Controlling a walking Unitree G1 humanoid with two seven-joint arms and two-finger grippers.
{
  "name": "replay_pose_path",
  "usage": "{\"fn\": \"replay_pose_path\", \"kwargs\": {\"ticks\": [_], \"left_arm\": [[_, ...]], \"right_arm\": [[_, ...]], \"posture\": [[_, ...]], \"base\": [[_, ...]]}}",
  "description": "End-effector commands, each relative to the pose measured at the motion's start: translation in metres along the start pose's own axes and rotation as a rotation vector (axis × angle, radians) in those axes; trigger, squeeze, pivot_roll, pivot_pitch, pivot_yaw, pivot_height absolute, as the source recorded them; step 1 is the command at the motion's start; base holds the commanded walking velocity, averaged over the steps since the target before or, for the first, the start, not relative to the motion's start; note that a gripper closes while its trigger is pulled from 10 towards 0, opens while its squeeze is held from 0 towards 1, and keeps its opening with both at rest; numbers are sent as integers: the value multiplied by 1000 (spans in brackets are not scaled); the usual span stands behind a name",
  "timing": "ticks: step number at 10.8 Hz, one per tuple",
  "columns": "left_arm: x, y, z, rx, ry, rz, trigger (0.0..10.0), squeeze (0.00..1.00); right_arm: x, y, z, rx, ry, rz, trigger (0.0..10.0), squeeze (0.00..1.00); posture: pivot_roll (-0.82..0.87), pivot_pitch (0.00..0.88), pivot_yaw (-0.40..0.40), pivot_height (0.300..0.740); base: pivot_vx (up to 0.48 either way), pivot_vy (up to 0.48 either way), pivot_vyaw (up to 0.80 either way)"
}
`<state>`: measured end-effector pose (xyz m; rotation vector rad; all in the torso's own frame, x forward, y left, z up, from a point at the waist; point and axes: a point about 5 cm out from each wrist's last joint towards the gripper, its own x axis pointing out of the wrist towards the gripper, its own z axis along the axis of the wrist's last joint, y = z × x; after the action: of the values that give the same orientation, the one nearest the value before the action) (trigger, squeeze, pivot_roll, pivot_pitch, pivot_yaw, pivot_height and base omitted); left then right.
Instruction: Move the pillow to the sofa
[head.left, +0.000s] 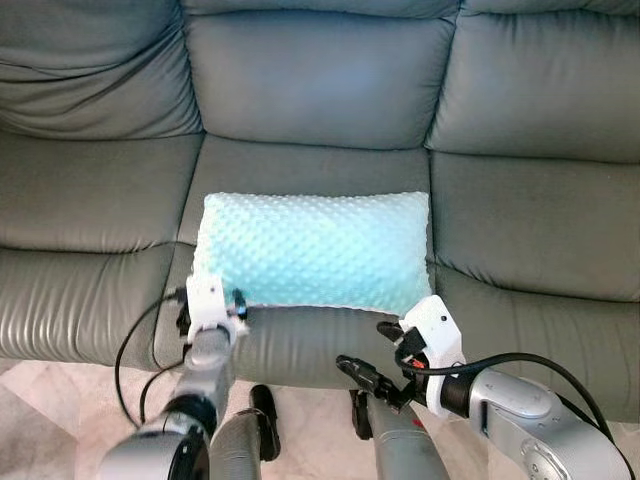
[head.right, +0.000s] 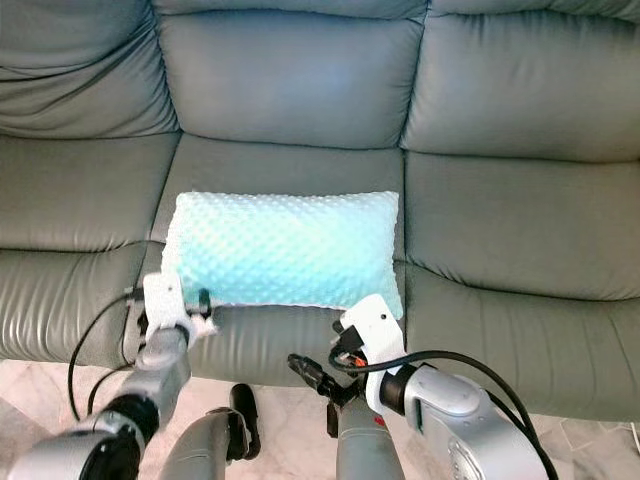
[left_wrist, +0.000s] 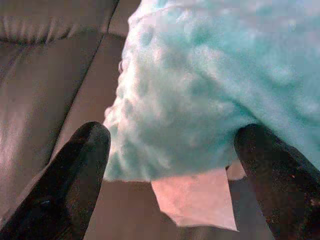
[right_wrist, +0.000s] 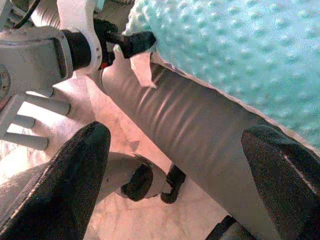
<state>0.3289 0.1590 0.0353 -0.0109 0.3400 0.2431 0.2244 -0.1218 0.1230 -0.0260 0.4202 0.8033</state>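
**On the sofa's middle seat: pillow down, my claws at its front edge**

On the middle seat cushion of the grey leather sofa (head.left: 320, 90) lies the pale turquoise dotted pillow (head.left: 315, 250), flat, long side across the seat, its front edge close to the seat's front lip. I take the pillow as my landmark.

At the pillow's front left corner sits my left gripper (left_wrist: 170, 145). Through the left wrist camera I see my two black fingers (left_wrist: 80, 165) spread wide, one on either side of that corner, with the pillow's fabric between them but neither finger pressing it. A small white tag (left_wrist: 197, 200) hangs from the pillow's seam between them, over the seat leather.

Just off the pillow's front right corner is my right gripper (right_wrist: 175, 165), higher than the pillow and in front of the seat's front face. Its fingers (right_wrist: 70, 175) are also wide apart and hold nothing; between them I see grey leather, and beyond it the pale floor (right_wrist: 150, 145).
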Motion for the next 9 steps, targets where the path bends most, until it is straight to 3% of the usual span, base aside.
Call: {"fn": "replay_pose_path", "kwargs": {"ticks": [1, 4, 6, 7, 9], "left_arm": [[-4, 6, -16, 6, 54, 22, 10000, 0], [-5, 4, -15, 14, 46, 16, 10000, 0], [-11, 12, -29, -21, 52, 15, 10000, 0], [-14, 21, -36, -37, 47, 22, 10000, 0], [-20, 49, -35, -56, -63, 61, 10000, 0]], "right_arm": [[1, 6, -9, 19, 27, 13, 10000, 0], [2, 7, -10, 18, 28, 16, 10000, 0], [7, 6, -10, 16, 18, 21, 10000, 0], [13, 5, -8, 12, 7, 24, 10000, 0], [31, 3, 0, 0, -40, 35, 10000, 0]], "posture": [[-402, 475, 43, 740], [-398, 467, 49, 740], [-374, 441, 61, 740], [-361, 427, 65, 740], [-291, 341, 83, 740]], "base": [[0, 0, 0], [0, 0, 0], [0, 0, 0], [0, 0, 0], [0, 0, 0]]}}
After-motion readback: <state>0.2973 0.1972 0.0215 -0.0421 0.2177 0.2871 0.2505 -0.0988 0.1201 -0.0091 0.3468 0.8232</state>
